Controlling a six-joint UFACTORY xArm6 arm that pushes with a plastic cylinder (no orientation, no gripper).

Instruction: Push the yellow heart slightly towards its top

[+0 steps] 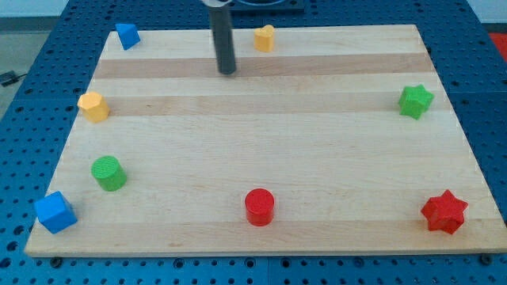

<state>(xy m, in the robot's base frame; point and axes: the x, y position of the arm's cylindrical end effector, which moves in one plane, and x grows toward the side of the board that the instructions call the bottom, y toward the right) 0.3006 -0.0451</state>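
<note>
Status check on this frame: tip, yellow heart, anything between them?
My tip down on the board, to the view's left and slightly below the yellow heart. Heart near the top edge, untouched. Nothing between them.

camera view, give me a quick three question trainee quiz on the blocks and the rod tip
1. True or false: my tip touches the yellow heart.
2. Which block sits nearest the view's bottom right corner? A) red star B) green star C) red cylinder
3. Fill in: the green cylinder lies between the yellow hexagon and a blue ____.

Key: 1 false, it stands apart, to the heart's lower left; 2 A; 3 cube.
</note>
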